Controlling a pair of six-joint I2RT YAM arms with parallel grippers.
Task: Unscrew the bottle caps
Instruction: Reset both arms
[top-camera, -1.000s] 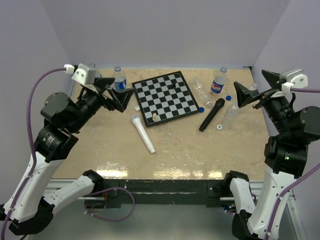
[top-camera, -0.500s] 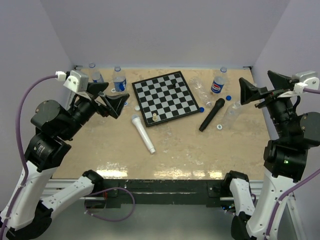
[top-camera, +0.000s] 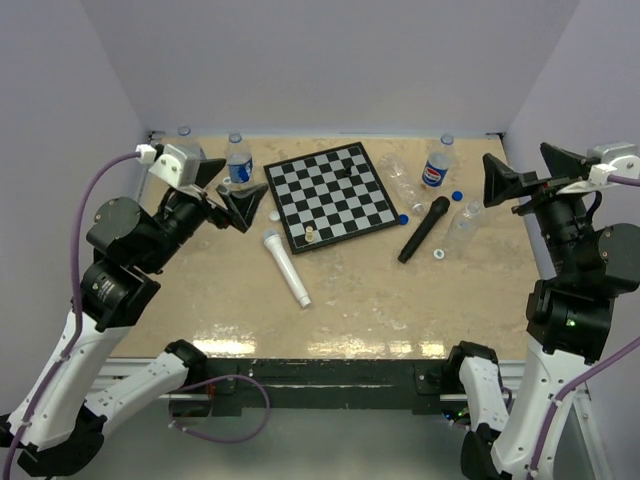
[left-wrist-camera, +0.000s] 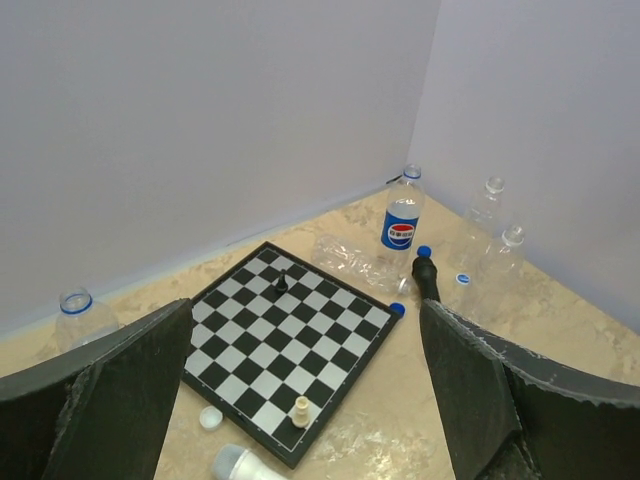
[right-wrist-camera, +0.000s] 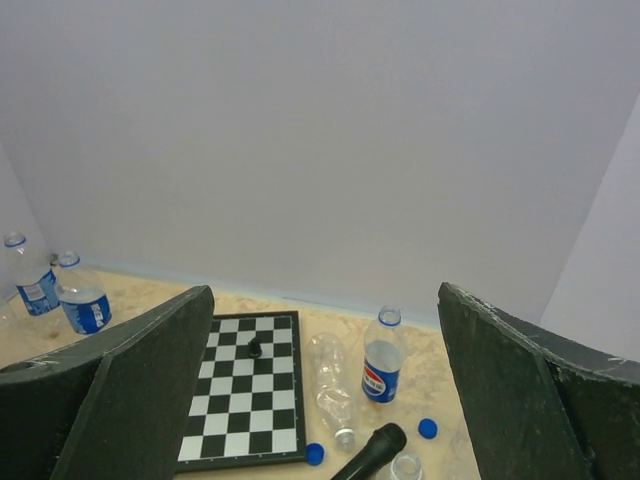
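My left gripper (top-camera: 240, 186) is open and empty, held above the table's back left, close to an upright blue-label bottle (top-camera: 239, 158). My right gripper (top-camera: 517, 170) is open and empty, raised over the right edge. An uncapped bottle with a red-white-blue logo (top-camera: 435, 169) (right-wrist-camera: 382, 361) stands at the back right. A clear bottle (top-camera: 404, 180) (left-wrist-camera: 358, 264) lies beside it. Loose blue caps (top-camera: 456, 196) (top-camera: 403, 218) and a white cap (top-camera: 273, 215) (left-wrist-camera: 210, 418) lie on the table. The left wrist view looks past my left gripper (left-wrist-camera: 303, 322), and the right wrist view past my right gripper (right-wrist-camera: 325, 300).
A chessboard (top-camera: 330, 195) with a pale piece (top-camera: 311, 236) and a black piece lies centre back. A black microphone (top-camera: 423, 229) and a white microphone (top-camera: 286, 267) lie near it. More clear bottles (top-camera: 463, 224) stand at the right, another bottle (top-camera: 187, 142) at the back left.
My left arm pulled back to the left, then came forward and right again, gripper still open. My right gripper shifted slightly right and up, then held still.
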